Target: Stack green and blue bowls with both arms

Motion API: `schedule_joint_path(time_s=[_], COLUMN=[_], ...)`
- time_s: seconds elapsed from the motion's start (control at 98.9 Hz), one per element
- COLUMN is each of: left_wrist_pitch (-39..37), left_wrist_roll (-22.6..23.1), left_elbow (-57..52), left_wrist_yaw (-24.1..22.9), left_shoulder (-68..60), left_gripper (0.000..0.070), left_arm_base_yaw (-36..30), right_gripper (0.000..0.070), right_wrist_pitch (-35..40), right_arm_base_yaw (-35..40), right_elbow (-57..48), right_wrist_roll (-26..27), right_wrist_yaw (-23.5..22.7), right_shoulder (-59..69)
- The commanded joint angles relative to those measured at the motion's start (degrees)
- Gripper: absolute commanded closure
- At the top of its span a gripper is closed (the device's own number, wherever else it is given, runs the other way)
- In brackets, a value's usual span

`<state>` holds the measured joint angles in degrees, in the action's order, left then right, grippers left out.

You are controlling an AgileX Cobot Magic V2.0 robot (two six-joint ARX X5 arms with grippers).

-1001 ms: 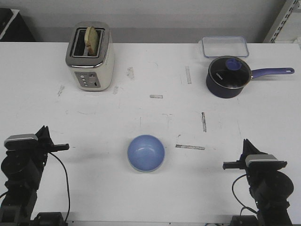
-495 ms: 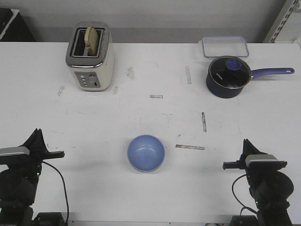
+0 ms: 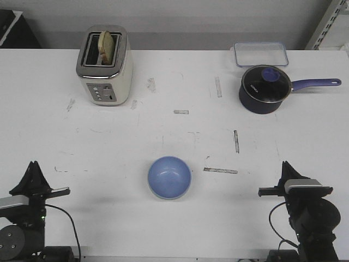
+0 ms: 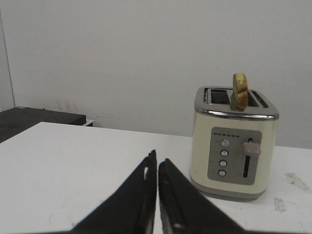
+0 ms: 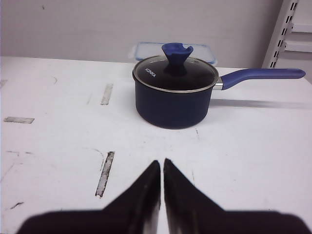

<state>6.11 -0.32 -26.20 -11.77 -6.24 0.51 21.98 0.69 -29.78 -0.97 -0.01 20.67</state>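
The pale blue bowl [image 3: 169, 177] sits upright on the white table [image 3: 163, 131], near the front and midway between the two arms. No green bowl shows in any view. My left gripper [image 3: 34, 164] is raised at the front left corner, well left of the bowl. It is shut with nothing in it, and the left wrist view shows its tips [image 4: 157, 158] pressed together. My right gripper [image 3: 284, 164] sits at the front right, equally far from the bowl. It is shut and empty too, and its tips [image 5: 162, 162] meet in the right wrist view.
A cream toaster [image 3: 104, 66] with a slice of bread in it stands at the back left, and shows in the left wrist view [image 4: 234, 146]. A dark blue lidded saucepan [image 3: 264, 89] is at the back right, ahead of the right gripper [image 5: 173, 97]. Behind it lies a clear container [image 3: 260, 54].
The left arm has drawn back and up toward the front left corner of the table. The right arm and the blue bowl have not moved.
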Motion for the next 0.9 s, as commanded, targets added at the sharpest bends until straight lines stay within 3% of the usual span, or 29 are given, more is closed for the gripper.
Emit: schedule_joint_path(time_s=[0.0,0.202,0.374,0.384,0.424,0.889], left_wrist_pitch=[-3.61,-11.93,-16.50,-15.47,-13.75,-12.50], left_wrist_roll=[0.76,0.76,0.74,0.74,0.74,0.74], left_elbow=[3.72,15.69,23.12,25.49,25.51,25.49], left_wrist_yaw=[0.07,0.50,4.09,6.51,6.91,6.95], left_shoulder=[1.49,3.50,3.89,5.62,6.29,6.05], left_gripper=[0.0699,0.0699,0.0699,0.0699,0.0699,0.0698], left_arm_base_yaw=[0.00,0.00,0.00,0.00,0.00,-0.04], right_gripper=[0.0699,0.0699,0.0699,0.0699,0.0699,0.0699], right_wrist_pitch=[-0.57,-0.57,-0.57,-0.57,-0.57,-0.61], right_arm_base_yaw=[0.00,0.00,0.00,0.00,0.00,0.00], right_elbow=[-0.13,-0.13,-0.13,-0.13,-0.13,-0.15], right_wrist_roll=[0.96,0.96,0.96,0.96,0.96,0.96], right_wrist_yaw=[0.04,0.02,0.02,0.02,0.04,0.02], right_shoulder=[0.00,0.00,0.00,0.00,0.00,-0.04])
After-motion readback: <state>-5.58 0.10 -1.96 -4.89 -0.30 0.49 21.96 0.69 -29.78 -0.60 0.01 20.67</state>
